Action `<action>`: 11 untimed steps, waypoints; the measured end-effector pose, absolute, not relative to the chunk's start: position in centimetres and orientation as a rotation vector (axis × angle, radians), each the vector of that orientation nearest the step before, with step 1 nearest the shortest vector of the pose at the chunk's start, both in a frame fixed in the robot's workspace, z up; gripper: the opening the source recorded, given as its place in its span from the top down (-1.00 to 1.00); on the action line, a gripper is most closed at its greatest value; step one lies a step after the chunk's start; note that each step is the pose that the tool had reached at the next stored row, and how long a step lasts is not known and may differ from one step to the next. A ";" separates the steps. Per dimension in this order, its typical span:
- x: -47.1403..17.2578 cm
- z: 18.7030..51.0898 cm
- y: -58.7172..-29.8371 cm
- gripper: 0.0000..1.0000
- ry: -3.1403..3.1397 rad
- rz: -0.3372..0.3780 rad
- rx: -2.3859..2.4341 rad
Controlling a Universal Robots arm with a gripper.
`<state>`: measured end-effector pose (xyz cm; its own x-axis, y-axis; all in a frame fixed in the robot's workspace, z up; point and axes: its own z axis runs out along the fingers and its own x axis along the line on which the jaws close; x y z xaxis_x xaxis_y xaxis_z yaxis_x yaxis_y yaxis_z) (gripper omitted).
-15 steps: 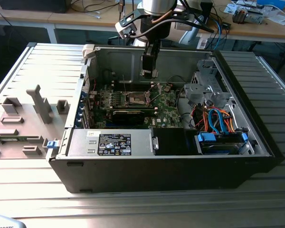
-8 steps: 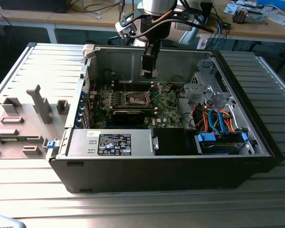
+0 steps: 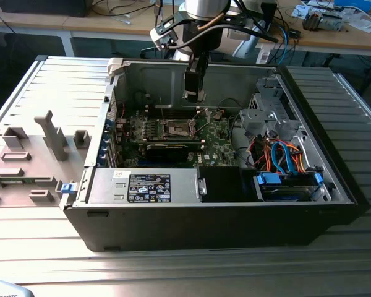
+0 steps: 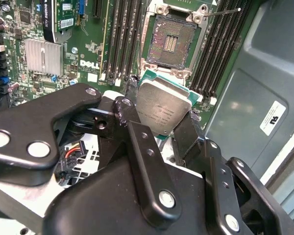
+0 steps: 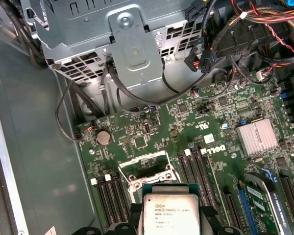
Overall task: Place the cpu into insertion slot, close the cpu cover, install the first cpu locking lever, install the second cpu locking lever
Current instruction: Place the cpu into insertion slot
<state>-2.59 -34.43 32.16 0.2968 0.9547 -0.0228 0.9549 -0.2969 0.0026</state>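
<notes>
Black metal fingers (image 4: 185, 137) of the gripper (image 4: 159, 115) clamp the cpu (image 4: 162, 105) by two opposite edges, its silvery top turned to the second wrist view, clear of the board. Just beyond it the insertion slot (image 4: 170, 41) lies uncovered on the green motherboard (image 4: 83, 63), dark centre bare, between two banks of long black slots (image 4: 122, 34). Farther off, in the exterior view, the gripper hangs inside the open computer case (image 3: 235, 216), near its far wall, on the ribbed bench (image 3: 49, 80).

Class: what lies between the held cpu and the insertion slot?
Nothing: in the second wrist view the stretch from the cpu to the insertion slot is bare.
</notes>
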 end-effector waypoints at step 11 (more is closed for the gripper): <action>-2.6 32.2 -34.4 -0.08 1.842 -0.026 2.526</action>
